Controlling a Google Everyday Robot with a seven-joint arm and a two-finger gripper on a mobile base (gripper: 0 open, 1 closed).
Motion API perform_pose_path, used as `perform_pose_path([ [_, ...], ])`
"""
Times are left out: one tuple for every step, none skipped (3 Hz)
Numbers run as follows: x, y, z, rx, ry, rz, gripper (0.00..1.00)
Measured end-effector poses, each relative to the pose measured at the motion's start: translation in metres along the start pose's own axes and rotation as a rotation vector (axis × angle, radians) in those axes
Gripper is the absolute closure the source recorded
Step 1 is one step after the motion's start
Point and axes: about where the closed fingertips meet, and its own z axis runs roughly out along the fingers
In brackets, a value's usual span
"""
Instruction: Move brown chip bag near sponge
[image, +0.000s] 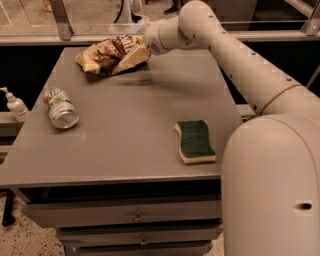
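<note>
The brown chip bag (102, 55) lies crumpled at the far left of the grey table (125, 120). My gripper (131, 57) reaches in from the right and sits right at the bag's right end, touching or just over it. The sponge (195, 140), dark green top over pale yellow foam, lies flat near the table's front right, well away from the bag and the gripper.
A green-labelled silver can (60, 107) lies on its side at the table's left. A white pump bottle (15, 105) stands off the table's left edge. A rail and glass panel run behind the table. Drawers sit below the front edge.
</note>
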Motion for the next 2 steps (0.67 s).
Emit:
perform_pose_path([
  [0.0045, 0.0004, 0.0213, -0.027, 0.006, 0.003, 0.16],
  [0.0078, 0.0012, 0.0303, -0.043, 0.009, 0.004, 0.39],
])
